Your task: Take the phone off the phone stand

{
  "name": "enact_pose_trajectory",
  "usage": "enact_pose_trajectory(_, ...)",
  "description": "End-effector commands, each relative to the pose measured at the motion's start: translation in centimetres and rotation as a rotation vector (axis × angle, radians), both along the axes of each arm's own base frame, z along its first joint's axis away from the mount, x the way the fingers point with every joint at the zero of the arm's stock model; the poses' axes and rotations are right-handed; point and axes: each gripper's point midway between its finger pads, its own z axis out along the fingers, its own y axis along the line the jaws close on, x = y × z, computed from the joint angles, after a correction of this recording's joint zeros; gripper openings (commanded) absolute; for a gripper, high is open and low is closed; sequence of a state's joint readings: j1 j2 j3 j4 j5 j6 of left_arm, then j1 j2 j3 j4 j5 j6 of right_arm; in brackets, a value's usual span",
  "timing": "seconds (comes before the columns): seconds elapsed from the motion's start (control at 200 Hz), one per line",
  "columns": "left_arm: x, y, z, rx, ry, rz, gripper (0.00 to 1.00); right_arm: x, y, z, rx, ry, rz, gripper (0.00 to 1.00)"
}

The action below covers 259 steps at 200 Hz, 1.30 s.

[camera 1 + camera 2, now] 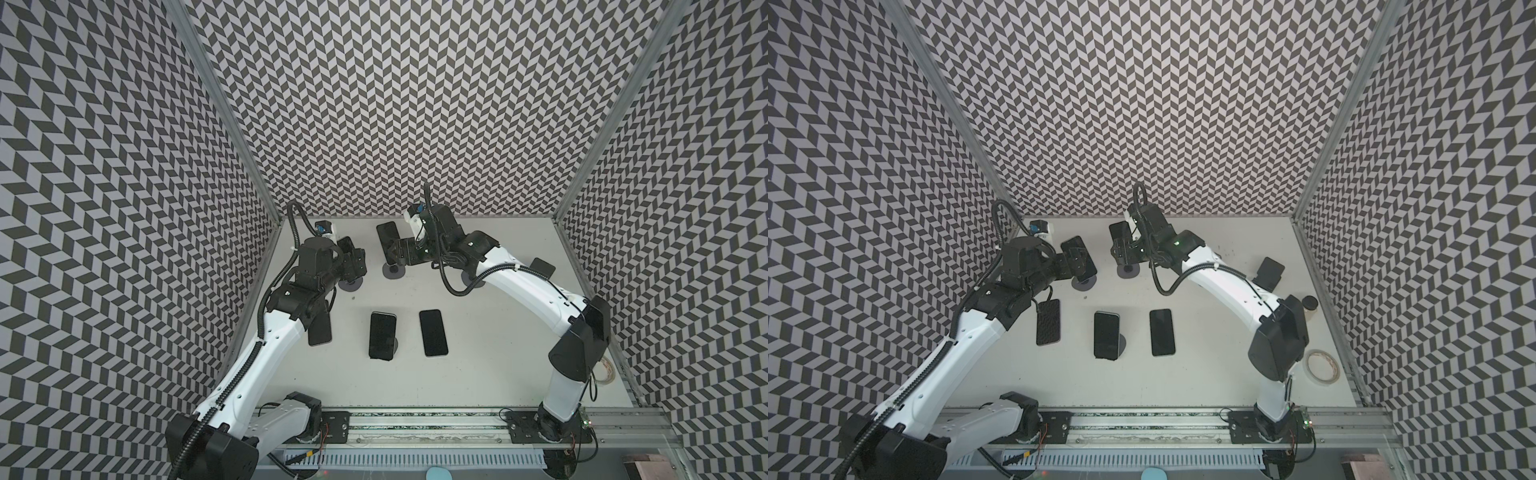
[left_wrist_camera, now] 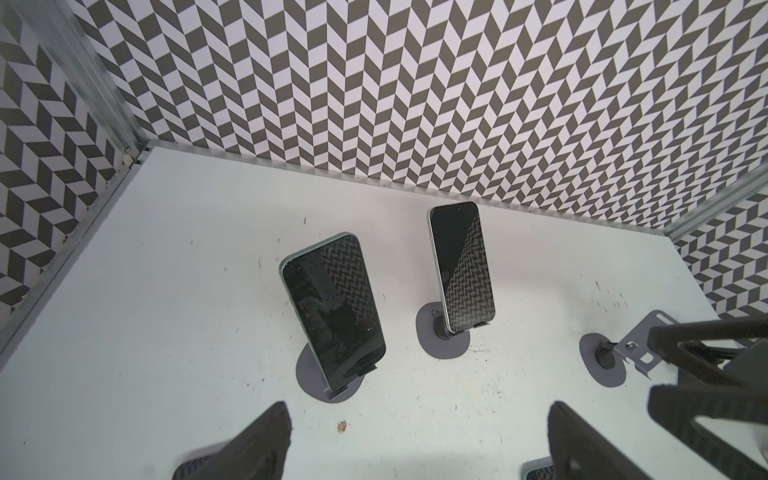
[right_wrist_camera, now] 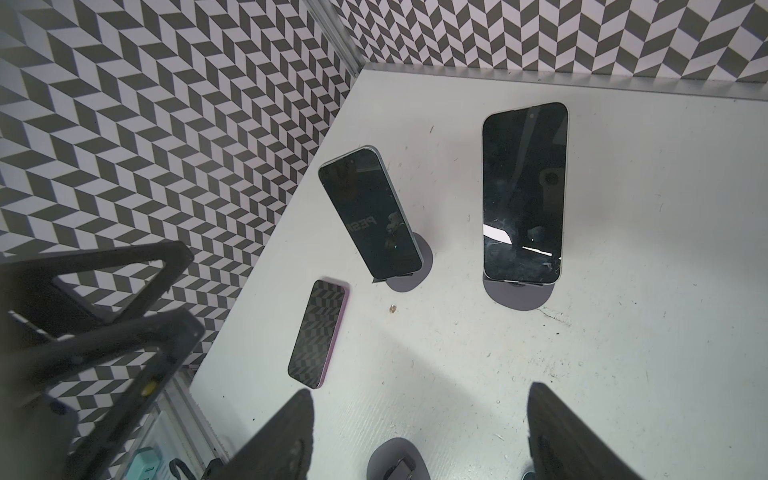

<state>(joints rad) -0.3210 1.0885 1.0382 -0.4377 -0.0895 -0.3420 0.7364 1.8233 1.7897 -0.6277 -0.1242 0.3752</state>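
Observation:
Several dark phones lean on grey round-based stands. One phone [image 2: 332, 311] stands at the back left on its stand [image 2: 309, 374], and a second phone [image 2: 461, 268] stands beside it. My left gripper [image 2: 415, 449] hovers open in front of them, holding nothing. My right gripper [image 3: 419, 440] is open and empty above an empty stand [image 3: 390, 457], facing the back-middle phone [image 3: 523, 191]. In a top view the left gripper [image 1: 358, 259] and right gripper [image 1: 390, 251] overlap the back row. Another phone [image 1: 382, 336] leans on a stand at front centre.
A purple-edged phone [image 3: 320, 332] lies flat at the left, partly under my left arm. Another phone [image 1: 433, 332] lies flat at front centre-right. A tilted dark phone [image 1: 1271, 270], a small dark jar [image 1: 1309, 302] and a tape roll [image 1: 1323, 365] sit along the right. Patterned walls enclose three sides.

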Motion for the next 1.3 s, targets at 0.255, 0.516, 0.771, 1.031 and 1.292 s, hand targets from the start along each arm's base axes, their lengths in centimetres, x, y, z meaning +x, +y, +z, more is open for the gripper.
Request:
enact_pose_trajectory(0.255, -3.9, -3.3, 1.0, 0.055, -0.045, -0.148, 0.96, -1.7, -1.2, 2.4, 0.003, 0.009, 0.009, 0.78)
enact_pose_trajectory(0.516, -8.2, -6.9, 0.4, 0.131, -0.015, -0.234, 0.96, -4.4, -2.9, 3.3, 0.014, -0.029, 0.074, 0.78)
enact_pose_trajectory(0.771, -11.3, -8.7, -0.7, 0.173, 0.038, -0.271, 0.95, -7.6, -4.7, 4.3, 0.090, -0.064, 0.110, 0.79)
enact_pose_trajectory(1.031, -14.3, -9.2, -2.9, 0.165, 0.140, -0.207, 0.94, -11.2, -6.3, 4.0, 0.203, -0.073, 0.141, 0.78)
enact_pose_trajectory(1.292, -16.3, -10.5, -5.3, 0.157, 0.189, -0.243, 0.94, -13.0, -6.8, 2.4, 0.247, -0.040, 0.168, 0.77)
